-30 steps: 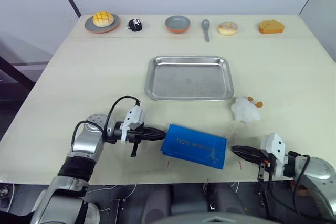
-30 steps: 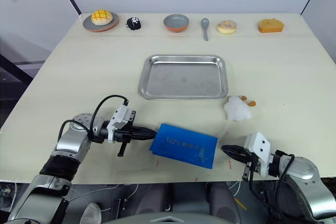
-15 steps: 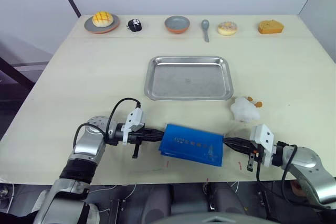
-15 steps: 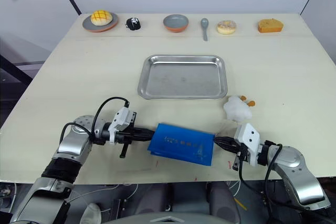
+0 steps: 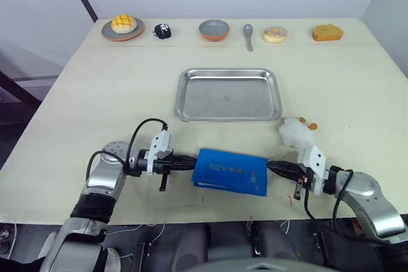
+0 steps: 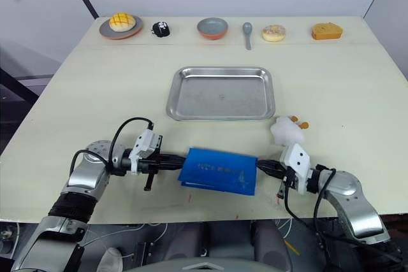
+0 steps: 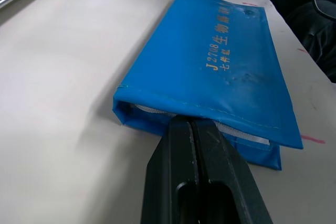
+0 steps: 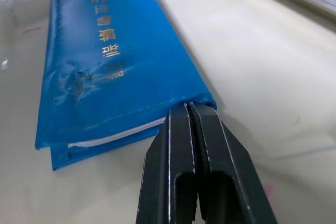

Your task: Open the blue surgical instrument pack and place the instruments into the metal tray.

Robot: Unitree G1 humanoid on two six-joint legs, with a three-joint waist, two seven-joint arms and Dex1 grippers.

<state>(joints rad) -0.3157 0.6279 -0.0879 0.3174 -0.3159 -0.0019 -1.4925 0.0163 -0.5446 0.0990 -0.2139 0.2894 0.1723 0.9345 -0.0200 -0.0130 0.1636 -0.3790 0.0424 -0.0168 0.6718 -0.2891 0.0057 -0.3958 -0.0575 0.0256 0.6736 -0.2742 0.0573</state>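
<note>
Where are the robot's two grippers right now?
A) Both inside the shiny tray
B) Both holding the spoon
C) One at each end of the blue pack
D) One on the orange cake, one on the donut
C: the left gripper sits at one short end of the blue surgical instrument pack and the right gripper at the other, while the metal tray lies bare beyond them.

one metal tray [image 5: 229, 94] lies mid-table. nearer than the tray: one blue surgical instrument pack [image 5: 231, 171], one white lump with orange bits [image 5: 298, 133], and two grippers, the left gripper [image 5: 190, 164] and the right gripper [image 5: 270, 165], one at each end of the pack. beyond the tray, a row of six: one plate with a yellow bun [image 5: 123, 27], one small black object [image 5: 163, 31], one bowl [image 5: 215, 29], one spoon [image 5: 248, 34], one doughnut [image 5: 275, 34], one orange cake piece [image 5: 327, 32].
</note>
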